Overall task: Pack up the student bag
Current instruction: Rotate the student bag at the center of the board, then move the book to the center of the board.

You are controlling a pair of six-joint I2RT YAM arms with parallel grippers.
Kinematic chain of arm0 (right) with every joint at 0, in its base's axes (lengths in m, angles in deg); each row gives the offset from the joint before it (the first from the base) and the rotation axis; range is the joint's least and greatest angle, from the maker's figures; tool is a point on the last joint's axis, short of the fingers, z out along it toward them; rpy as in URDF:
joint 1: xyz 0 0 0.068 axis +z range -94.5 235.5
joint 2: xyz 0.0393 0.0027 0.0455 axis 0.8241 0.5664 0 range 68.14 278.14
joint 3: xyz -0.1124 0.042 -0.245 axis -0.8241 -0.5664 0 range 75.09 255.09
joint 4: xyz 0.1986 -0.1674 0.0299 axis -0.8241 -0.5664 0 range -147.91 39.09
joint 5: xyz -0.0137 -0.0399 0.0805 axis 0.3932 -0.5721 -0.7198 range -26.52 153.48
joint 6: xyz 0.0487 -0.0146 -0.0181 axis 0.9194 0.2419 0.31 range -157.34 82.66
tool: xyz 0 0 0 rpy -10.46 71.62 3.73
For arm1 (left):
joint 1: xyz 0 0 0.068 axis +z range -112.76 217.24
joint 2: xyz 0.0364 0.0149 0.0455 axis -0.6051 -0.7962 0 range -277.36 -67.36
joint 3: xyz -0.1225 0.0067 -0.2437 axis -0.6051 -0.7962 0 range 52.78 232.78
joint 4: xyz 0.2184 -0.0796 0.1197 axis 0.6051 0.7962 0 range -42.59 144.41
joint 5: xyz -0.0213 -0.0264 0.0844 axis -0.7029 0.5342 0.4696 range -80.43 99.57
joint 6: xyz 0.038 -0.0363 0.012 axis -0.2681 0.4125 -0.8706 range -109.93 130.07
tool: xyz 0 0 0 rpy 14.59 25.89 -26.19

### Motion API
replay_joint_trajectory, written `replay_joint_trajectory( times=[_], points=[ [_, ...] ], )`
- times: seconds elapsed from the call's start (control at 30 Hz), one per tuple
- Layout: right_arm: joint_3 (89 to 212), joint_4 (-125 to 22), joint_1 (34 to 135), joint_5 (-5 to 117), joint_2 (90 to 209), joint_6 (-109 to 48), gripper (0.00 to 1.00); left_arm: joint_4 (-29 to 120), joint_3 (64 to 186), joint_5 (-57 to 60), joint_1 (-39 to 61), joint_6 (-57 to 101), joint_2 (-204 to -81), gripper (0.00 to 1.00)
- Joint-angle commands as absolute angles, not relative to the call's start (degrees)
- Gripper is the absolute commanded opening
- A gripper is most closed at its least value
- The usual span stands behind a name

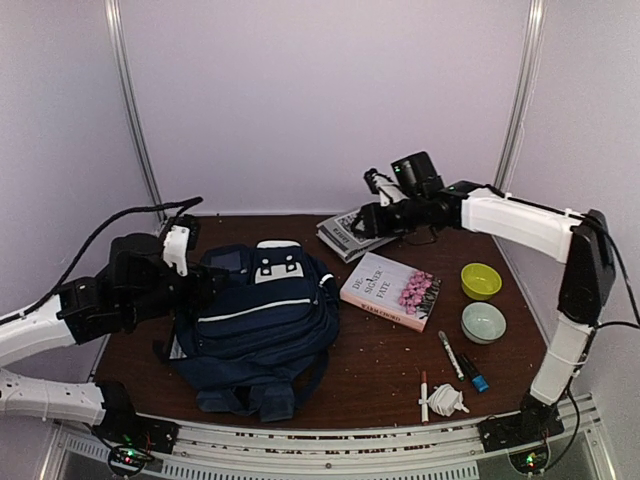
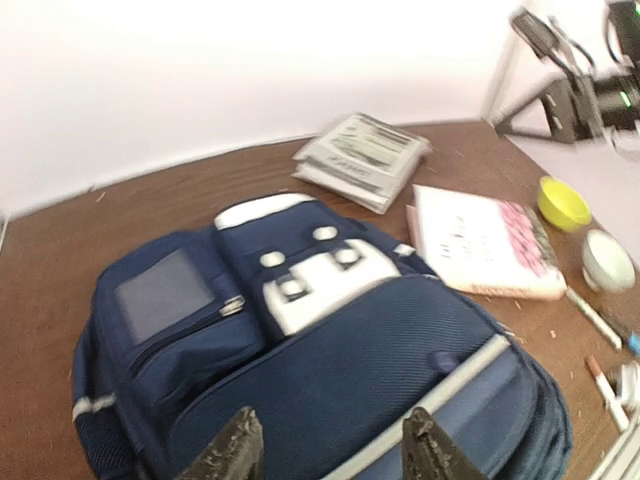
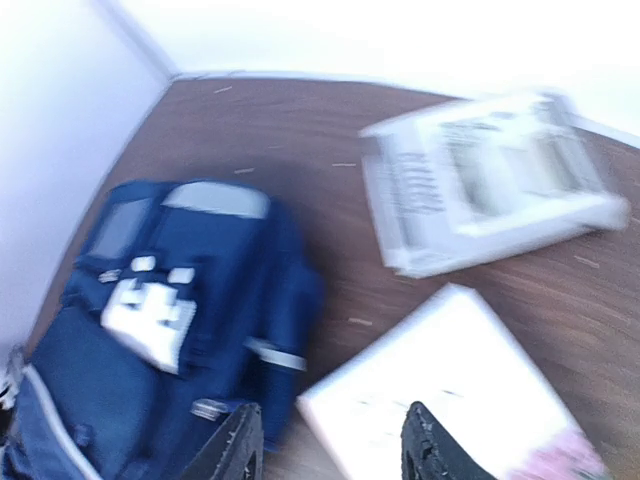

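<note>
Bag [image 1: 255, 320] lies flat, apparently closed.

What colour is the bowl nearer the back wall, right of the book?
Yellow-green bowl; clearest in the top external view.

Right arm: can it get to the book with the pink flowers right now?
Probably yes. The right gripper hovers with jaws apart and empty close above the book, which lies flat and uncovered on the table beside the student bag. Nothing sits between them.
</note>
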State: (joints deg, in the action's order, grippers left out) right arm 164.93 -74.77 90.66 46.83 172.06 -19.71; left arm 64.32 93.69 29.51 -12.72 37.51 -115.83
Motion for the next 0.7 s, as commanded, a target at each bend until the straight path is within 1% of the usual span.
replay_joint_trajectory(
  times=[0.0, 0.1, 0.2, 0.23, 0.3, 0.33, 0.37, 0.43, 0.53, 0.67],
  points=[
    [150.04, -75.22, 84.26, 55.24, 162.04, -18.96, 0.5, 60.32, 99.2, 33.31, -19.18, 23.51, -123.63, 0.52],
    [142.61, -76.4, 82.25, 60.87, 157.71, -19.18, 0.53, 53.56, 102.81, 30.04, -19.32, 19.74, -130.78, 0.57],
    [138.14, -76.92, 80.93, 64.86, 157.22, -18.83, 0.56, 52.61, 112.87, 32.02, -18.52, 19.42, -143.4, 0.63],
    [137.41, -77.12, 80.31, 64.92, 157.77, -17.83, 0.57, 54.71, 118.91, 29.82, -17.55, 20.29, -149.09, 0.64],
    [136.08, -76.28, 79.07, 64.47, 158.48, -16.98, 0.57, 62.19, 133.08, 19.08, -15.67, 22.75, -160.46, 0.65],
    [135.27, -75.4, 78.9, 64.86, 158.69, -16.62, 0.57, 65.72, 139.77, 15.05, -15.11, 23.85, -168.07, 0.63],
    [134.18, -74.37, 78.88, 65.02, 158.89, -16.22, 0.57, 68.76, 146.6, 12.23, -14.91, 25.03, -173.04, 0.61],
    [133.15, -72.76, 78.71, 64.24, 159.71, -15.58, 0.59, 70.95, 155.95, 7.55, -14.8, 26.49, -181.3, 0.61],
    [132.85, -71.84, 78.57, 61.69, 161.25, -14.83, 0.62, 71.38, 162.83, 6.03, -13.62, 31.61, -189.64, 0.61],
    [131.61, -70.41, 78.61, 60.49, 162.32, -14.1, 0.63, 71.22, 165.85, 4.83, -9.48, 39.36, -196.97, 0.61]
  ],
)
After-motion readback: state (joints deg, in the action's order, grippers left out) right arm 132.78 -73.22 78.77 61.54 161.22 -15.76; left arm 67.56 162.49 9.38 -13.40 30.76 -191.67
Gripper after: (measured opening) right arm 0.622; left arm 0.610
